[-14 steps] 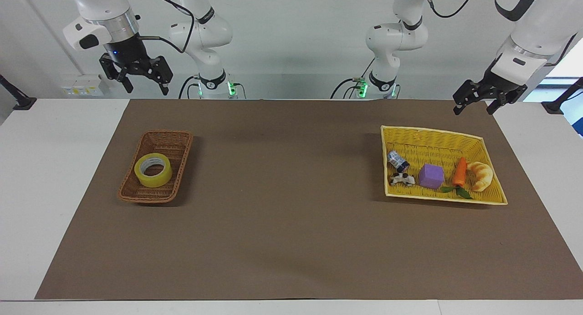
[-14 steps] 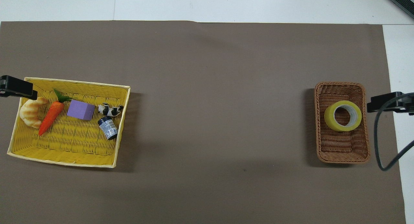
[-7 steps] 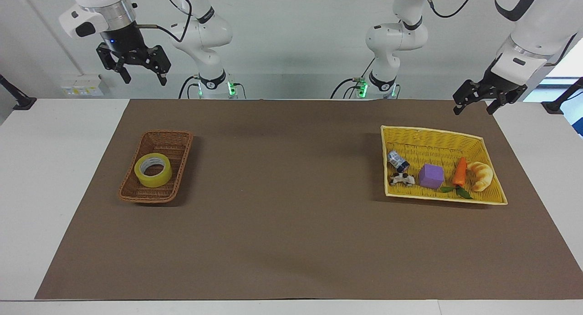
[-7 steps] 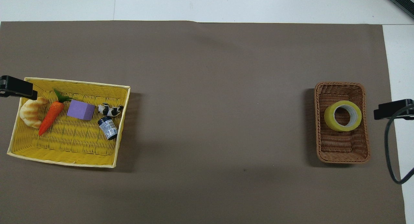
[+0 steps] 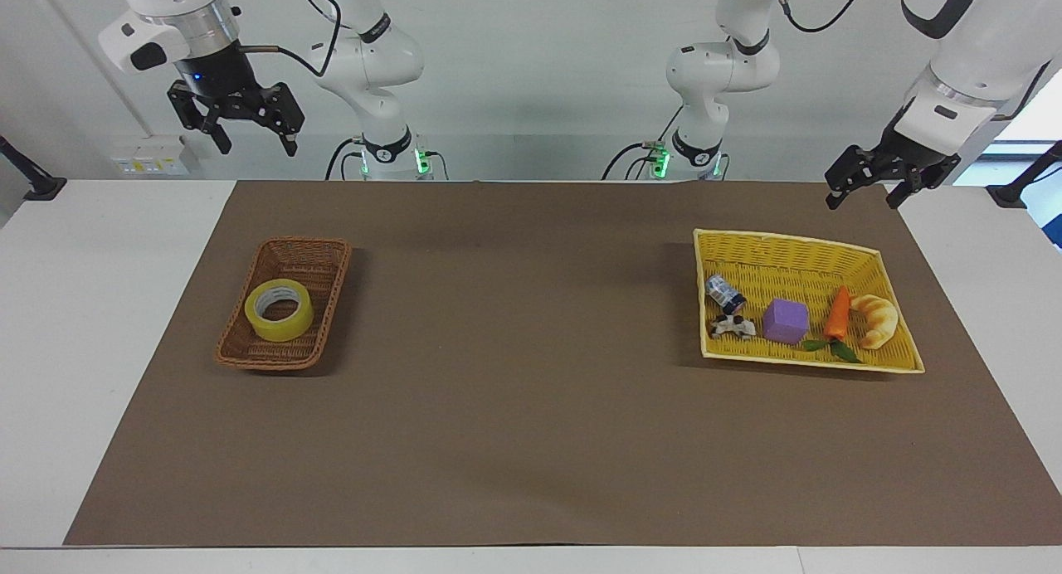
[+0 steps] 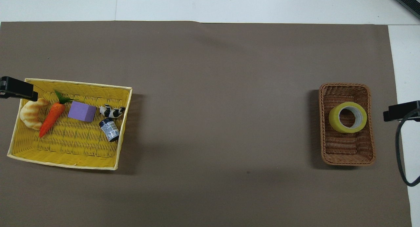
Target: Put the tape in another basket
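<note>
Now the tape [image 5: 280, 310] lies in the brown basket [image 5: 309, 257] — both claws, right [image 5: 245, 134] & left [image 5: 863, 188], hang released, gripping nothing.

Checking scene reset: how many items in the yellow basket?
5: croissant, carrot, purple cube, cow figure, small can, side by side in the yellow basket. None appear hidden.

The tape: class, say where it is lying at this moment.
The tape lies flat in the small brown basket at the right arm's end of the table, at the left of the facing view, with no other thing beside it.
</note>
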You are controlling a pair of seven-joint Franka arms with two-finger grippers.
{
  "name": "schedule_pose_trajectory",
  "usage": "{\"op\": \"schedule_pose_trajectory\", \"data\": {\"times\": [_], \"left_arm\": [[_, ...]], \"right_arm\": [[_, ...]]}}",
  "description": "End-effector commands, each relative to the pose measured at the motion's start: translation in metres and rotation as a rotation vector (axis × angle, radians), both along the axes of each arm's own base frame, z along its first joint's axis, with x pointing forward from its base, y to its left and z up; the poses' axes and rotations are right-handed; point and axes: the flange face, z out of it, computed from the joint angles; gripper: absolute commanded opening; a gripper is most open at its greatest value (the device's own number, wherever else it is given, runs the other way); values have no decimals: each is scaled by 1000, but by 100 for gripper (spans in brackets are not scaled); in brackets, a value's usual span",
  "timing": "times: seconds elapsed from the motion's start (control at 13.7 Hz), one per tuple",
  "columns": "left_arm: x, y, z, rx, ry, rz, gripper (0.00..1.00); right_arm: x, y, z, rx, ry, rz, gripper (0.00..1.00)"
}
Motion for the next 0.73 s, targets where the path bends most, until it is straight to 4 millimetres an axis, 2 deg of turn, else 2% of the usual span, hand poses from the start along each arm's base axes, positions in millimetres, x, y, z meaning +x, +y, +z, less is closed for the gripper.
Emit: {"op": "schedule_pose_trajectory", "data": {"times": [0.0, 0.66], "left_arm": [[-7, 2, 3, 0, 4, 11, 100], [-7, 2, 3, 1, 3, 12, 100]], "right_arm": [[-1, -5, 0, -14, -9, 17, 100], [-1, -7, -1, -24, -7, 16, 100]]}}
